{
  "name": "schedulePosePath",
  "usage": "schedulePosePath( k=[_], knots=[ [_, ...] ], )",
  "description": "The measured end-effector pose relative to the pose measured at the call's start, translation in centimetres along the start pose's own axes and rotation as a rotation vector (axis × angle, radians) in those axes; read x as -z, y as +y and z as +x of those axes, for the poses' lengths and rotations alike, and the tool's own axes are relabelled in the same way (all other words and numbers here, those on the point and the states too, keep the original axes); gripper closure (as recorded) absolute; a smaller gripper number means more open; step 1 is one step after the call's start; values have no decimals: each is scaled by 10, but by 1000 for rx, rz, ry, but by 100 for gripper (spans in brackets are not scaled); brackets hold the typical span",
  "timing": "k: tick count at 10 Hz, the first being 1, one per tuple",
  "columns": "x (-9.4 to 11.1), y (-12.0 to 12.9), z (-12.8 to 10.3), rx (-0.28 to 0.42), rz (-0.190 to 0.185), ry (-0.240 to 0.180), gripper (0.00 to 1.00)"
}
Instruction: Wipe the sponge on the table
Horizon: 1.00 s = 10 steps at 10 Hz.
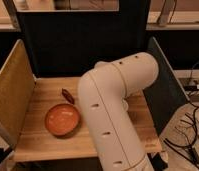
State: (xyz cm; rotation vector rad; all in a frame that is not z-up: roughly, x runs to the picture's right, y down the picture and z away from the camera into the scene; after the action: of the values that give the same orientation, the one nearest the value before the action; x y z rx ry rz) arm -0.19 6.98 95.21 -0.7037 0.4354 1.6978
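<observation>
My white arm (115,105) rises from the bottom of the camera view and bends over the middle of the light wooden table (48,142). The arm's bulk hides the gripper, which lies somewhere behind or below the elbow. No sponge shows; it is hidden or out of view. An orange bowl (62,120) sits on the table just left of the arm. A dark red-brown elongated object (67,95) lies behind the bowl, close to the arm.
A tan perforated side panel (10,97) stands along the table's left edge. A dark panel (165,85) closes the right side and a black panel (80,45) the back. Cables (190,135) lie on the floor at right.
</observation>
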Motion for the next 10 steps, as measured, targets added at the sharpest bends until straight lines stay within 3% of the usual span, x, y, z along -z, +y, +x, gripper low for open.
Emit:
schedulePosePath(
  k=[3, 7, 10],
  knots=[
    [-13, -6, 1, 2, 46, 37, 100],
    [-3, 1, -34, 30, 103, -7, 100],
    [-8, 17, -48, 62, 116, 5, 100]
  ],
)
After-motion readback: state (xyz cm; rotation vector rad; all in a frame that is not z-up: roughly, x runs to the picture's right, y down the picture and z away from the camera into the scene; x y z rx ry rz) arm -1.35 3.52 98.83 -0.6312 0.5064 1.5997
